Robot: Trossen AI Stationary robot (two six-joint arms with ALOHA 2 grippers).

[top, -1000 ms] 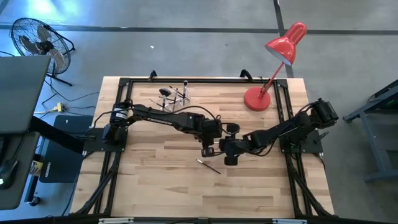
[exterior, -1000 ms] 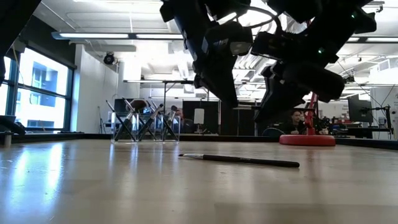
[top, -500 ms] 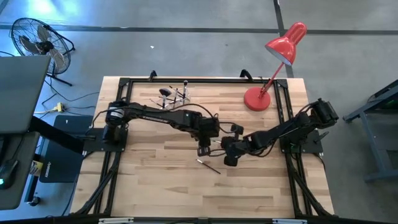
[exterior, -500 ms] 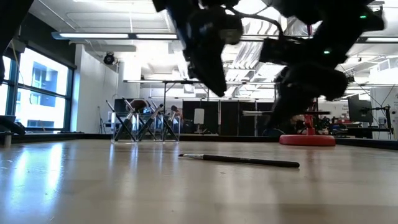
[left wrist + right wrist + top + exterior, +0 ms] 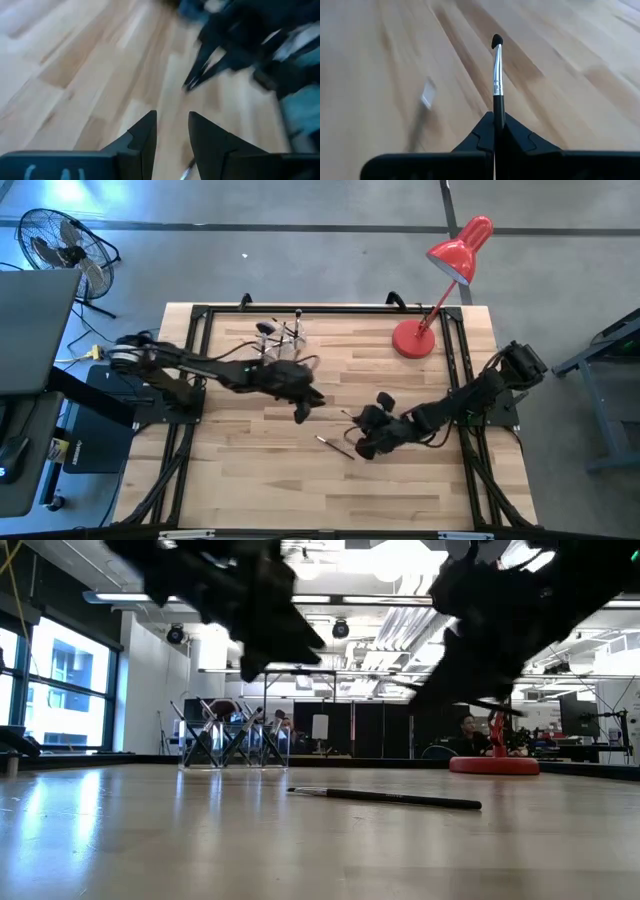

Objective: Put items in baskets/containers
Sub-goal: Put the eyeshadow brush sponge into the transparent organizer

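One camera looks straight down on the whole worktop (image 5: 250,450); another sits level at its surface; both show the lamp (image 5: 440,290).

Bright even overhead lighting, ceiling strip lights (image 5: 150,597) glowing in the low view, daylight from a window (image 5: 62,685) at its left edge, pale sheen on the tabletop (image 5: 120,840), both arms backlit into smeared silhouettes, left wrist view heavily motion-blurred, right wrist background soft
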